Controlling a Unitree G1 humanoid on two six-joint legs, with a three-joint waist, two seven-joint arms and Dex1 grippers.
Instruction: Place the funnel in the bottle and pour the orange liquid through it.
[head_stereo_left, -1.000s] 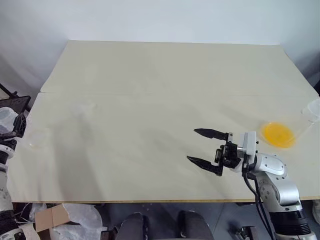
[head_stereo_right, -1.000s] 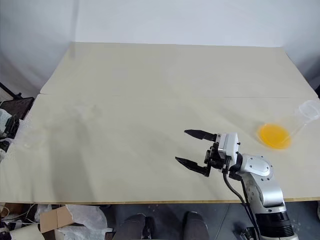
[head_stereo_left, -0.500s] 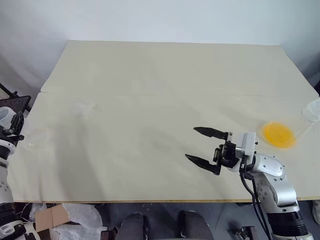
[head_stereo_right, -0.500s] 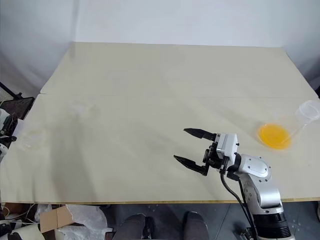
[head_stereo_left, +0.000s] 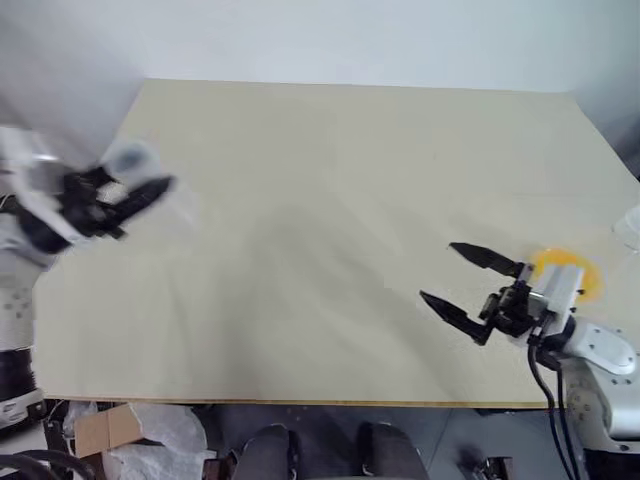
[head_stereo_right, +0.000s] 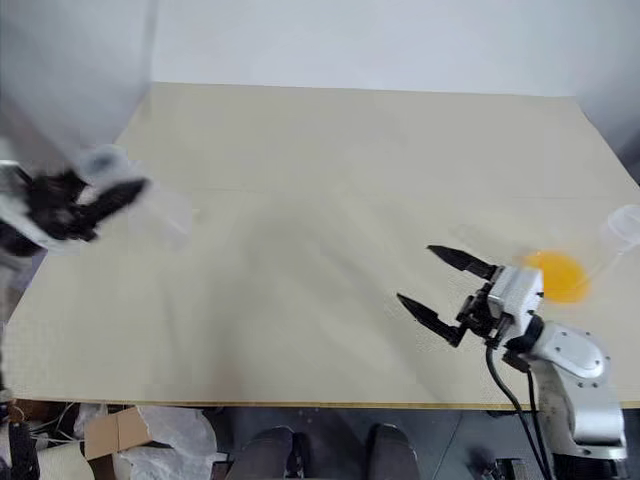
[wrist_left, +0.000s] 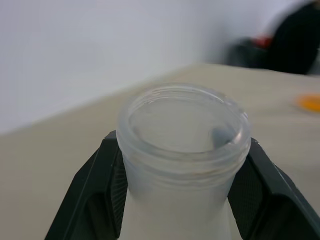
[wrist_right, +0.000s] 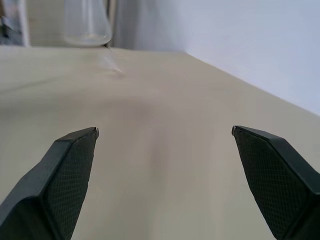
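left claw (wrist_left: 182, 200): clamped, raised at table's left | right claw (head_stereo_left: 468, 282): fingers wide apart, low over table

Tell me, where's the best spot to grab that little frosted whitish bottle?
Just below the rim of the small frosted whitish bottle, from the sides. The neck is narrow and round, with a lip above it that should stop it slipping down. The left pincer has a black finger on each side of the neck there.
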